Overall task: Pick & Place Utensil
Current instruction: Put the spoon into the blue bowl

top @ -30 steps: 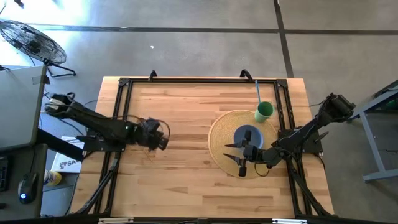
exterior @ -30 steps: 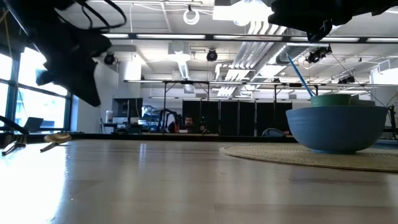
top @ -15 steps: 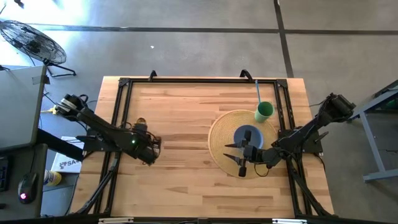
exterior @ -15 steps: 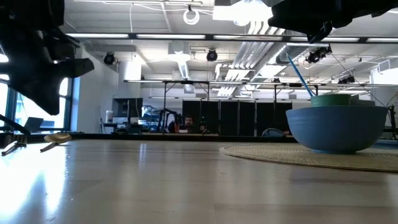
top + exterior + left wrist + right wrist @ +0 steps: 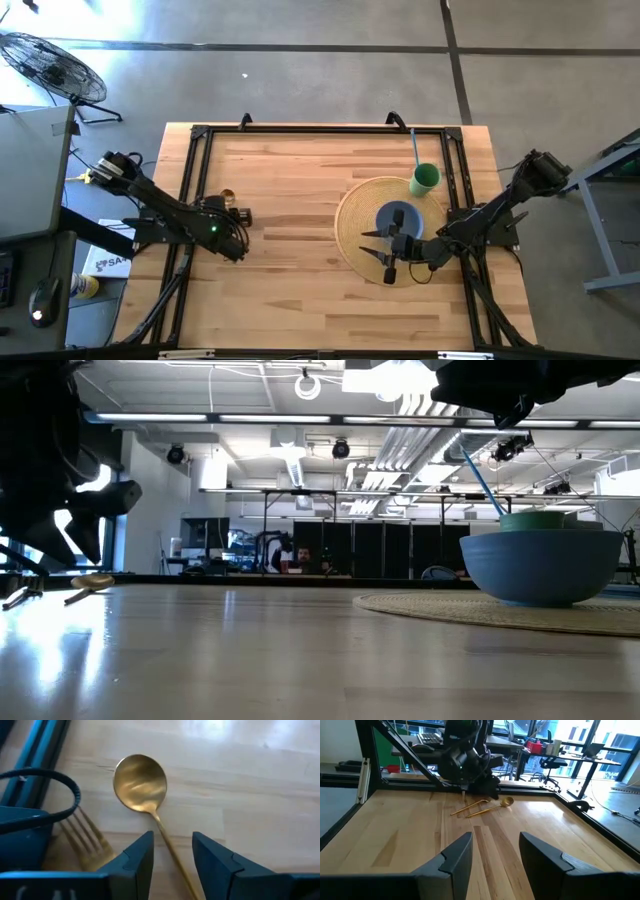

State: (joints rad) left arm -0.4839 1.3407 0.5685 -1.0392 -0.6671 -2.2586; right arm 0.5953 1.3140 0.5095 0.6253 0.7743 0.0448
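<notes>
Centrally | left gripper [image 5: 172, 857] hovers low at left of the high view, fingers parted around gold spoon [image 5: 141, 784] handle, gripping nothing | fork [image 5: 90, 842] just beside | right gripper [image 5: 385, 250] spread, empty, over blue bowl [image 5: 397, 217] on woven mat [image 5: 355, 215].

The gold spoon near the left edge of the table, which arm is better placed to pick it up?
The left. Its gripper hangs open right over the gold spoon, the handle running between its fingers. The right gripper waits over the woven mat by the blue bowl, far across the table.
</notes>
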